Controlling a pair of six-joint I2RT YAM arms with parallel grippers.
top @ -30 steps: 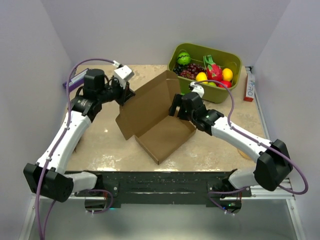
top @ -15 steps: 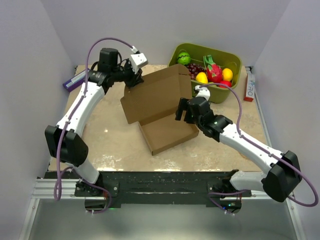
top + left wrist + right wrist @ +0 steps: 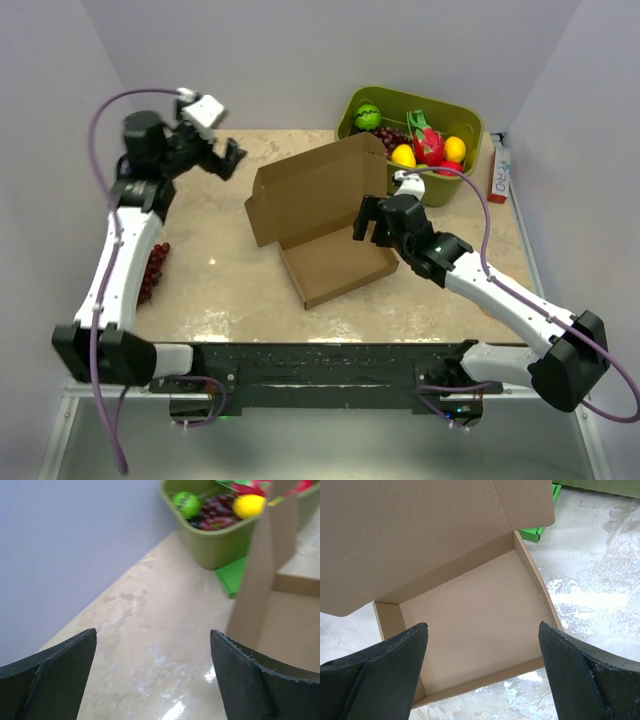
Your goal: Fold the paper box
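The paper box (image 3: 335,265) is a brown cardboard tray in the middle of the table. Its lid (image 3: 310,190) stands tilted up at the back. My left gripper (image 3: 225,158) hangs open in the air to the left of the lid, apart from it. In the left wrist view the left gripper (image 3: 152,631) has only table between its fingers, and the lid's edge (image 3: 260,580) stands off to the right. My right gripper (image 3: 368,220) is open over the tray's right side. In the right wrist view the right gripper (image 3: 483,625) looks down into the empty tray (image 3: 475,605), holding nothing.
An olive-green bin (image 3: 447,182) of fruit stands at the back right, just behind the lid. A flat green box (image 3: 537,532) lies between bin and box. A grape bunch (image 3: 152,270) lies by the left edge and a red-and-white carton (image 3: 498,172) by the right edge.
My left gripper opened, let go of the lid's upper left corner and swung away to the left. The lid stays up. The right gripper hardly moved.
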